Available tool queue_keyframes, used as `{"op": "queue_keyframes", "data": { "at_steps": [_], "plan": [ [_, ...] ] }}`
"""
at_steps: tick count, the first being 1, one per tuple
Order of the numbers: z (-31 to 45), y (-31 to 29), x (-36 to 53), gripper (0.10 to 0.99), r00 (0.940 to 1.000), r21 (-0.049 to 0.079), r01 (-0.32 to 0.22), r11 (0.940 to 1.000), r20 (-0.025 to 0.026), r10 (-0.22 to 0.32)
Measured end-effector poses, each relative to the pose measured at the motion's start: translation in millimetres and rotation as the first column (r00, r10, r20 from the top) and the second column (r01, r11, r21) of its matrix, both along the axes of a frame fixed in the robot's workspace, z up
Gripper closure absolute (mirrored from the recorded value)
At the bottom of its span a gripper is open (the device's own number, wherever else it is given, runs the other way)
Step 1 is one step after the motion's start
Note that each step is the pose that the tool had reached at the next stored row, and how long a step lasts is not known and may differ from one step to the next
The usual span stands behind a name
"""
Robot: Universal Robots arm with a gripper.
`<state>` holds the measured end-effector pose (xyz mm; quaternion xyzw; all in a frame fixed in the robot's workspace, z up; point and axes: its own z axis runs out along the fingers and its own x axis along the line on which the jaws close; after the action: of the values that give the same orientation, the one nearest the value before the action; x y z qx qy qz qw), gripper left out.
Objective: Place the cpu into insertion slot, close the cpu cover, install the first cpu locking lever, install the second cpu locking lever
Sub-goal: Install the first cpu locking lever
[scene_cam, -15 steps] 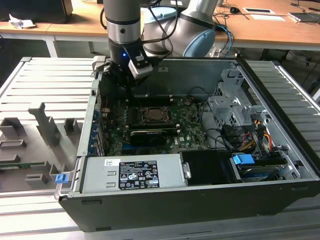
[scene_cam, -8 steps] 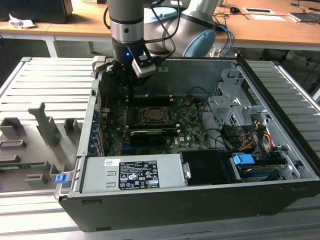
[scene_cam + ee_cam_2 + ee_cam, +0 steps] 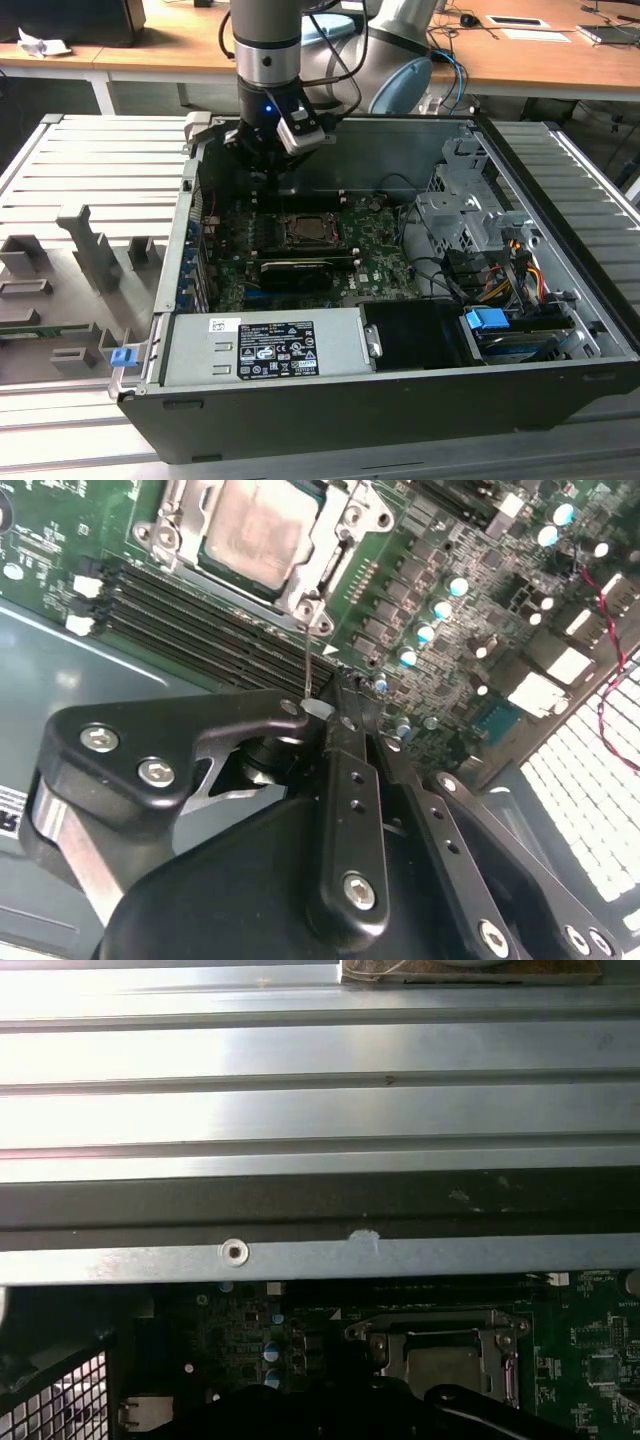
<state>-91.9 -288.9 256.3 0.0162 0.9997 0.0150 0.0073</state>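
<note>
The pale silvery cpu (image 3: 255,530) lies in the insertion slot (image 3: 305,232) on the green board. The silver cpu cover (image 3: 178,520) is folded flat around it. Both wrist views show this socket, and in the first wrist view the cpu (image 3: 440,1365) sits low, near the case wall. A thin wire cpu locking lever (image 3: 304,650) rises from the socket's corner to my gripper (image 3: 320,712). The black fingers are shut on the lever's pale tip. In the exterior view my gripper (image 3: 268,165) hangs inside the case just behind the socket.
A long black card (image 3: 295,270) lies just in front of the socket. Black memory slots (image 3: 200,620) run between the socket and the gripper. A metal drive cage (image 3: 455,215) with cables is on the exterior view's right, and the labelled power supply (image 3: 275,348) sits in front. The case wall (image 3: 320,1200) is close.
</note>
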Motion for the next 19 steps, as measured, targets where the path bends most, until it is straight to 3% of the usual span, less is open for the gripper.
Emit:
{"op": "queue_keyframes", "data": {
  "at_steps": [19],
  "plan": [
    [-0.1,0.0,6.1,0.980,1.0000,0.000,0.000,1.0000,0.0001,0.000]
  ]
}}
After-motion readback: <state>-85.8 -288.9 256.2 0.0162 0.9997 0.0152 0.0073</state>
